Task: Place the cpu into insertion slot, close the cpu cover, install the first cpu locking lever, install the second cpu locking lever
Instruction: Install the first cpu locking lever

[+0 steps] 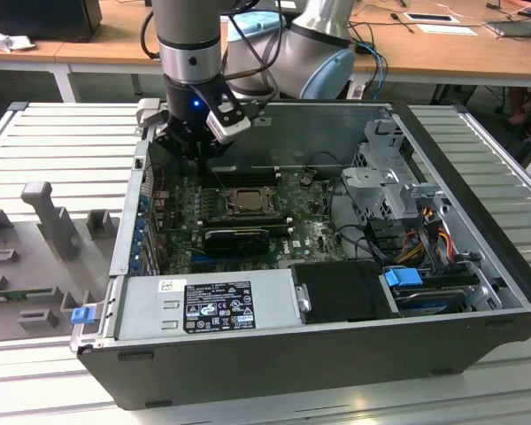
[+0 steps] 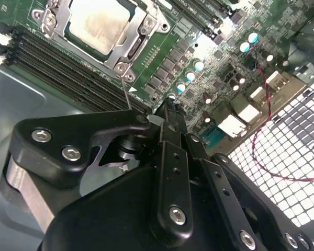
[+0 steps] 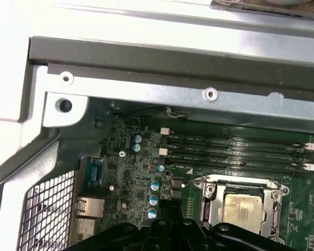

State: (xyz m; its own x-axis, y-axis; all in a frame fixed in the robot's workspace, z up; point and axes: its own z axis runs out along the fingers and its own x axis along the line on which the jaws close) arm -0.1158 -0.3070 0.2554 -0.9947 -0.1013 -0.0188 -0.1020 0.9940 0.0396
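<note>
The open computer case (image 1: 336, 345) has its grey power supply (image 1: 203, 301) along the near wall and the motherboard (image 1: 314, 226) behind it. The exterior view gives this layout, with the arm over the board's far corner at the exterior view's left. The second wrist view adds the tool (image 2: 166, 109), its fingertips closed together with nothing I can make out between them. Just beyond it the cpu cover (image 2: 126, 48) lies flat over the insertion slot (image 1: 246, 200), and the cpu (image 2: 97, 23) is seated in the cover's window. A thin locking lever (image 2: 126, 95), as I read it, stands up at the cover's corner, just beside the tool. It looks like stiff, springy wire, best taken near its free end. The cpu itself is light and fragile.
</note>
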